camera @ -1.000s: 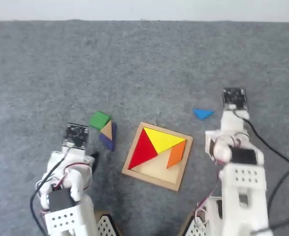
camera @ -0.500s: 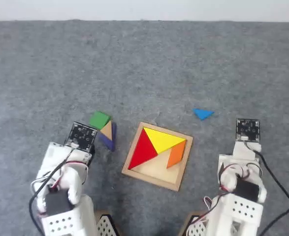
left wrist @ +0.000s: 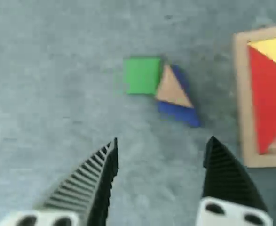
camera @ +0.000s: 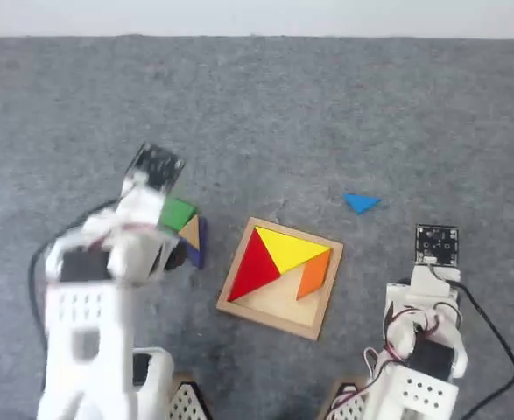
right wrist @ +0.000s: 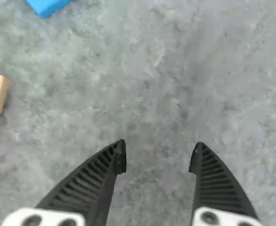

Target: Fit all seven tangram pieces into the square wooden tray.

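Inside the square wooden tray [camera: 272, 308] lie a red triangle [camera: 255, 262], a yellow triangle [camera: 290, 248] and an orange piece [camera: 313, 276]. Beside the tray on the grey tabletop [camera: 327, 114], a green square [camera: 179, 213], a tan triangle [camera: 189, 232] and a dark blue piece [camera: 195, 252] touch each other. A small blue triangle [camera: 360, 202] lies on the tray's other side. The left end effector [left wrist: 159, 155] hangs wide open near the green square. The right end effector [right wrist: 157, 157] is open too.
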`<state>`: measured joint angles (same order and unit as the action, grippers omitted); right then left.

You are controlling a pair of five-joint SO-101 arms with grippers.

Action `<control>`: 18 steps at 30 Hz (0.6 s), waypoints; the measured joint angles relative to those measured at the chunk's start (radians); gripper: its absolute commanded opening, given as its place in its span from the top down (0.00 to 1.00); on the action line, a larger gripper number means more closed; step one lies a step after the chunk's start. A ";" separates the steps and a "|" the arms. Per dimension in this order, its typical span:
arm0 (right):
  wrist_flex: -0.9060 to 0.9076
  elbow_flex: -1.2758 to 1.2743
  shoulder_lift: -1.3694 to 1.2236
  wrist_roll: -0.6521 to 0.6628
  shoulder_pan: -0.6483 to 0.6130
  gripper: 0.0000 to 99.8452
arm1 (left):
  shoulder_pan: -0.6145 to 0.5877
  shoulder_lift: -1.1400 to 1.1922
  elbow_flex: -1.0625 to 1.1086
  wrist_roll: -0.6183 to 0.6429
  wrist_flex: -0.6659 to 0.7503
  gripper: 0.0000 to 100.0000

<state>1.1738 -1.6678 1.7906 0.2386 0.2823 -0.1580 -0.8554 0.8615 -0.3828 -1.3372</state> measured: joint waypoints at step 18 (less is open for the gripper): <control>0.003 0.000 0.008 0.000 0.086 0.78 | 0.137 0.707 -0.163 0.302 0.221 0.74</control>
<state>1.1769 -1.6678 1.7983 0.2386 0.3682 -0.0215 -0.1481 0.6989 -0.0806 -1.1162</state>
